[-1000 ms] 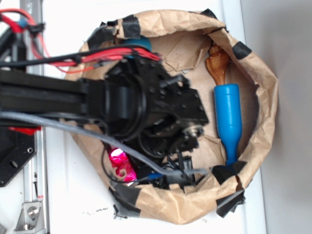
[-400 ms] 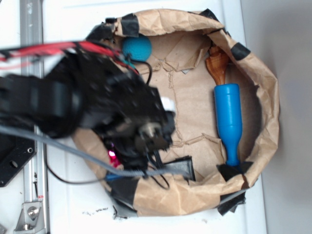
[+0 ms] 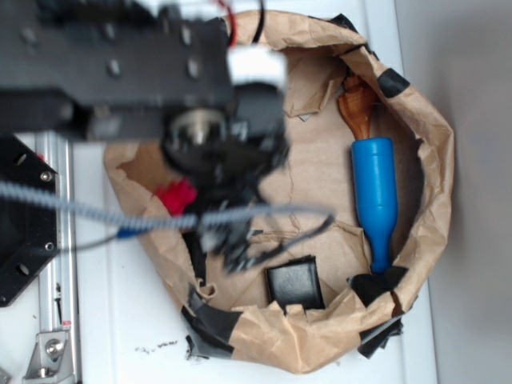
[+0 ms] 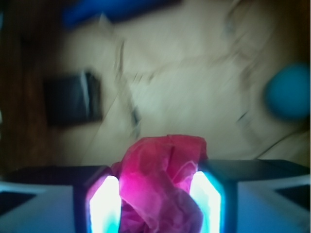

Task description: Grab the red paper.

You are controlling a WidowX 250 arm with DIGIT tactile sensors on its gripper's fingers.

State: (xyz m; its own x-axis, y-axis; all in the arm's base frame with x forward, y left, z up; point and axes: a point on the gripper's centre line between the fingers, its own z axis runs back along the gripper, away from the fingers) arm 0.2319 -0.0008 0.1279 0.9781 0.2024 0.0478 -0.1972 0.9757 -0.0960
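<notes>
The red paper (image 4: 163, 179) is a crumpled wad pinched between my two lit fingers (image 4: 104, 204), and it bulges out past their tips. My gripper (image 4: 155, 206) is shut on it, held above the brown bag floor. From outside, the red paper (image 3: 174, 194) peeks out just under the blurred black gripper (image 3: 192, 178), over the left side of the bag. My arm covers the upper left of the bag.
The brown paper bag (image 3: 432, 128) lies open with black tape on its rim. Inside are a blue bottle-shaped toy (image 3: 374, 196), a brown wooden piece (image 3: 358, 108) and a black block (image 3: 294, 284). A blue ball (image 4: 289, 97) shows at the right of the wrist view.
My arm has swung from the bag's lower left up toward the top left of the view, carrying the red paper off the bag floor. The black block is now uncovered.
</notes>
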